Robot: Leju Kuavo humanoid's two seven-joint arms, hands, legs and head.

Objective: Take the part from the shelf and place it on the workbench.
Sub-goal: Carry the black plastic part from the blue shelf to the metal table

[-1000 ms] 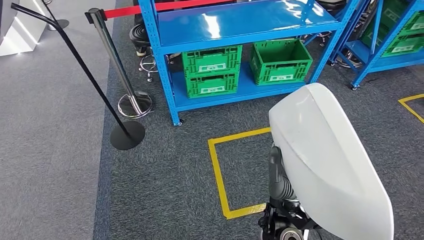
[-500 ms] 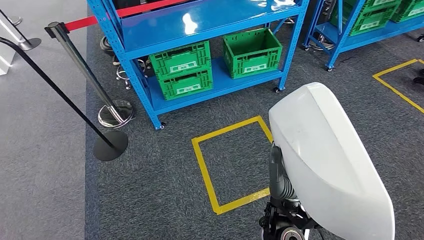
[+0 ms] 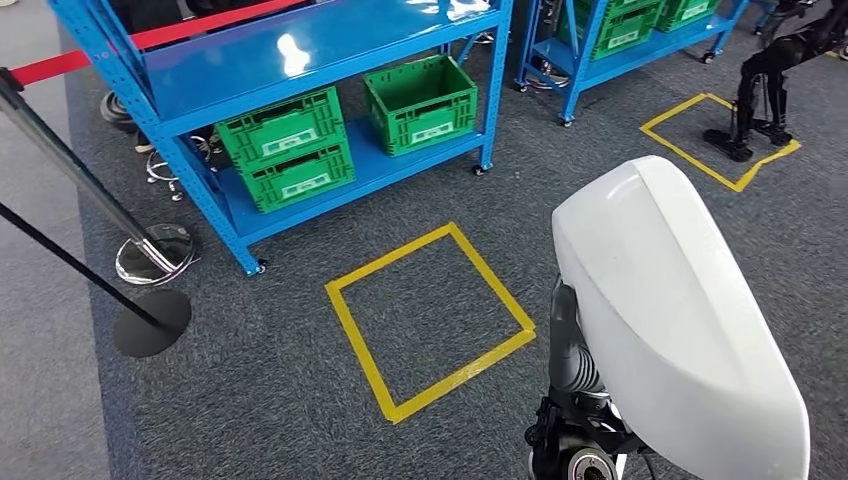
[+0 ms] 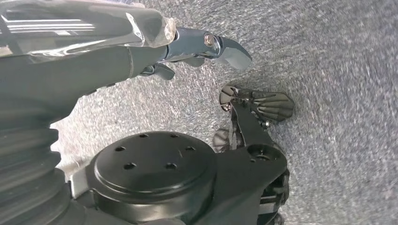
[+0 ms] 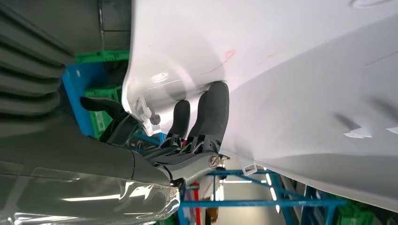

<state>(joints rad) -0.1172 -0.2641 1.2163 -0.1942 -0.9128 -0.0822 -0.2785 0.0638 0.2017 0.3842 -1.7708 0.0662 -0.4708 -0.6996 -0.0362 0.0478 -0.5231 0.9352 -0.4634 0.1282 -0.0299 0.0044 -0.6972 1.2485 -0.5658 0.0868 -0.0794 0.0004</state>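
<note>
The part is a large white curved shell [image 3: 680, 320], and it fills the lower right of the head view, carried in front of my body. My right hand [image 5: 197, 131] grips it, dark fingers [image 5: 213, 110] pressed against the shell's [image 5: 291, 70] inner side near its edge. Under the shell, the head view shows a dark piece of the right arm [image 3: 570, 380]. My left hand [image 4: 155, 51] hangs over grey carpet, holding nothing, with one finger [image 4: 225, 47] stretched out.
A blue shelf [image 3: 300, 60] holding green crates [image 3: 290, 150] stands ahead on the left. A yellow tape square [image 3: 462, 374] marks the carpet before it. Stanchion bases [image 3: 150, 255] and a red belt [image 3: 200, 25] lie left. A second blue shelf [image 3: 620, 40], another yellow square [image 3: 690, 158] and a dark legged machine [image 3: 765, 90] lie at the far right.
The whole picture has shifted left, so the camera has turned right. A second shelf, another yellow square and a dark machine came further into view. The white part stays in my right hand.
</note>
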